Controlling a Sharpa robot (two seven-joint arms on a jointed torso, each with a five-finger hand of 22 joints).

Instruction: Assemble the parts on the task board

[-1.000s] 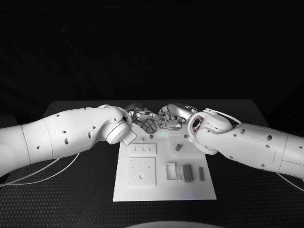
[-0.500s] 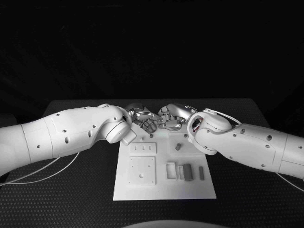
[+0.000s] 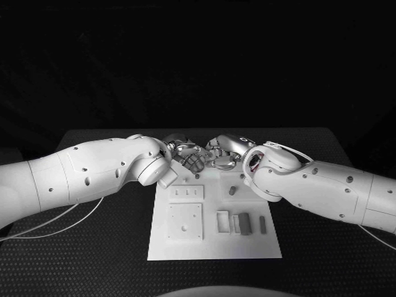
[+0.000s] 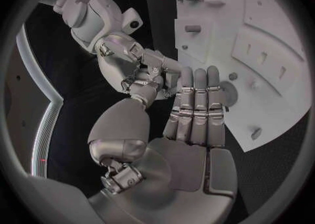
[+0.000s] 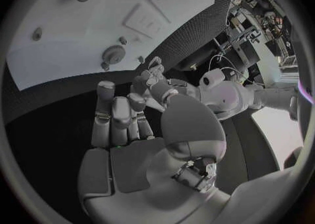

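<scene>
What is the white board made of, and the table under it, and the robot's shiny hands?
The board looks like hard matte plastic: smooth, white, with crisp cut-out slots. The table seems to have a black rubbery or woven mat on it, dotted with fine bumps. The left hand and right hand look like brushed metal, silvery with soft glints, though painted plastic is possible.

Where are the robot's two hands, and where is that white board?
left hand [image 4: 195, 105]: left wrist view, on the backs of its fingers.
right hand [image 5: 121, 119]: right wrist view, on its fingers.
task board [image 3: 252, 244]: head view, on a bare near corner.
</scene>
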